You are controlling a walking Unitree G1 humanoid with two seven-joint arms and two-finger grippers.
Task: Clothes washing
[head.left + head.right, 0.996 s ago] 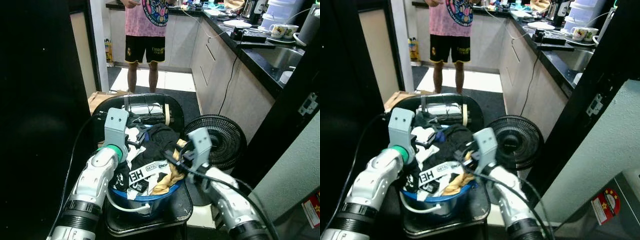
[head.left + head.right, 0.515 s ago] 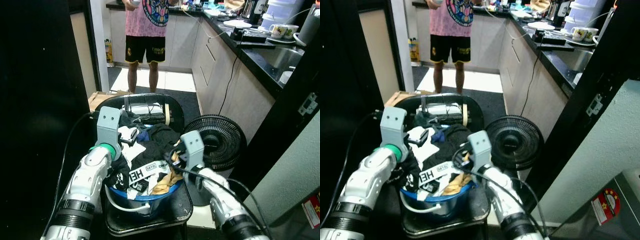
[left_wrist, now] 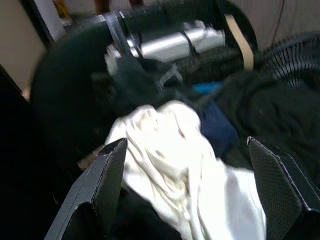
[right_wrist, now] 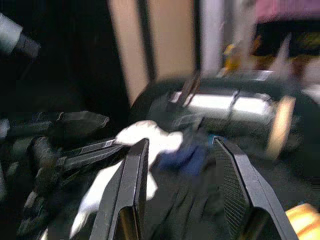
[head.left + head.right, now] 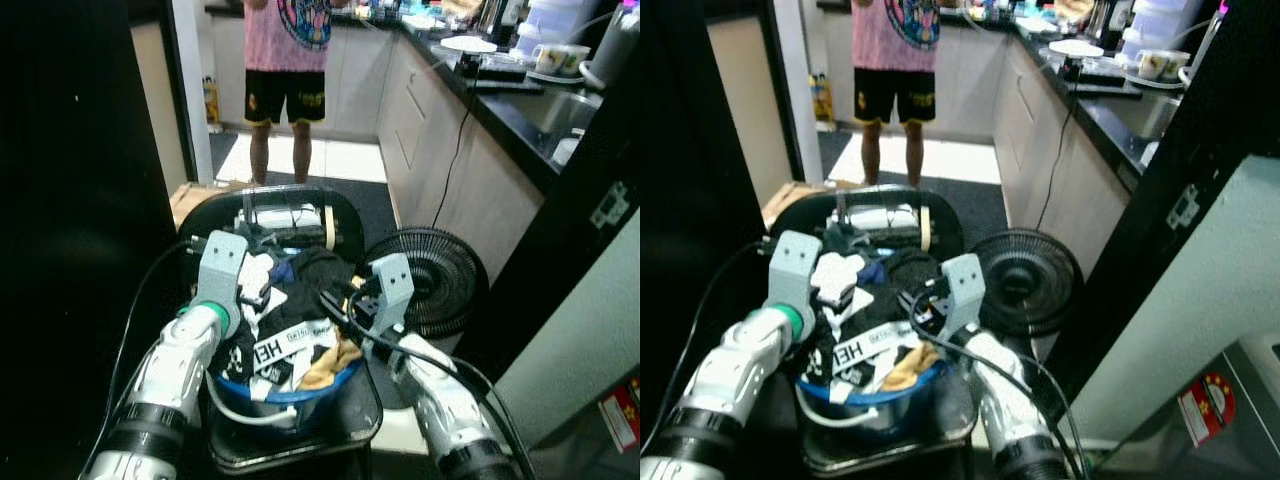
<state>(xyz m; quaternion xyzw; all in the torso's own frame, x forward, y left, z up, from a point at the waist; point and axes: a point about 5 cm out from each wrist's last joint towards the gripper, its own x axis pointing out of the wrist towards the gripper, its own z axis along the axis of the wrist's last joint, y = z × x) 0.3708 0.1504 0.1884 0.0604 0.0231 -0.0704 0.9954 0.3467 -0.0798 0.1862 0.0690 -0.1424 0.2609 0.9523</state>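
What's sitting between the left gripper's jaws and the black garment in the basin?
A white cloth lies ahead of the open left gripper, before the black garment, in the left wrist view.

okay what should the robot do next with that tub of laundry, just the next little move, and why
Probably lower the left gripper onto the white cloth and close. Its fingers stand wide open on either side of that cloth, which lies on top of the pile in the blue tub, so nothing is gripped yet. The right gripper is open too, over the dark clothes.

Clothes (image 5: 300,330) fill a basin (image 5: 290,392) on a chair (image 5: 290,215); fan (image 5: 435,280) at 3 o'clock, a person (image 5: 285,80) at 12.
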